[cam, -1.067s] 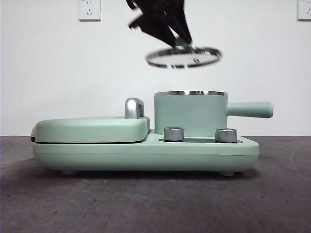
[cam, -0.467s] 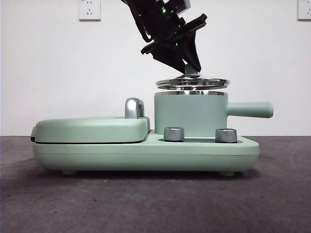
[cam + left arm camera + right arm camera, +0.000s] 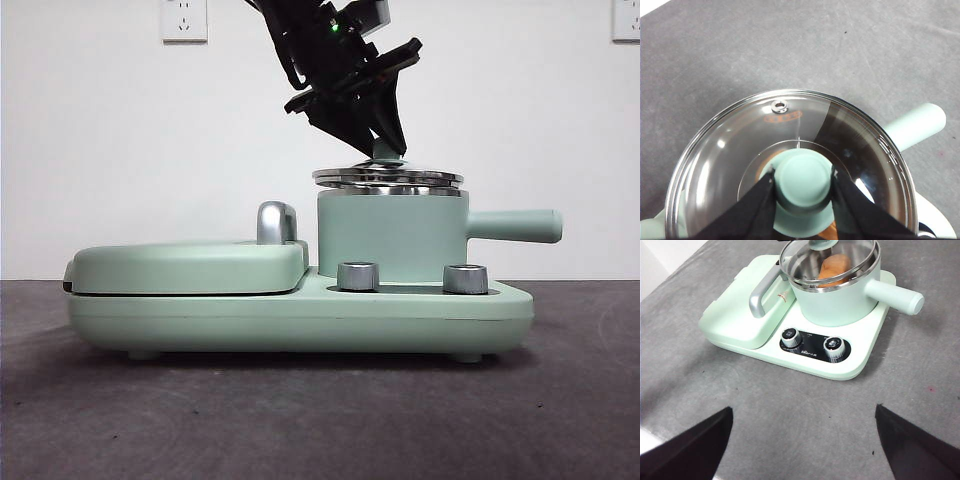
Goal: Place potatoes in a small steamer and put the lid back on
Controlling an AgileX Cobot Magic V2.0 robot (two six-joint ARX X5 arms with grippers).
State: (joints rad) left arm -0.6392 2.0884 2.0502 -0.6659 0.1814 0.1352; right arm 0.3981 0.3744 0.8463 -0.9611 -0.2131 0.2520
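Front view gives me a level look across a dark grey, faintly scuffed table (image 3: 320, 420) that meets a plain white wall (image 3: 100, 150), with one white socket (image 3: 184, 20) high on the wall to the picture's left and the edge of another at the far upper corner. On the table I see a mint-green cooker base (image 3: 300, 315) with two steel dials (image 3: 358, 276), a flat griddle cover (image 3: 190, 265) with a chrome handle (image 3: 276, 222) on one side and the small steamer (image 3: 392, 235) on the other, its straight handle (image 3: 515, 226) pointing away from the griddle. My left gripper (image 3: 384, 148) comes down from above, dark and angled, and its jaws are pinching the knob (image 3: 804, 179) of the lid (image 3: 730, 160). From the front the lid's steel rim is just above the steamer's rim; it is not yet seated. Through the glass in the right wrist view I can make out the orange-brown potato (image 3: 834, 266) inside the steamer. My right gripper (image 3: 802, 450) hangs well back from the cooker above bare grey table, its two black jaws spread wide apart and holding nothing; the table's pale edge shows at one corner of that view.
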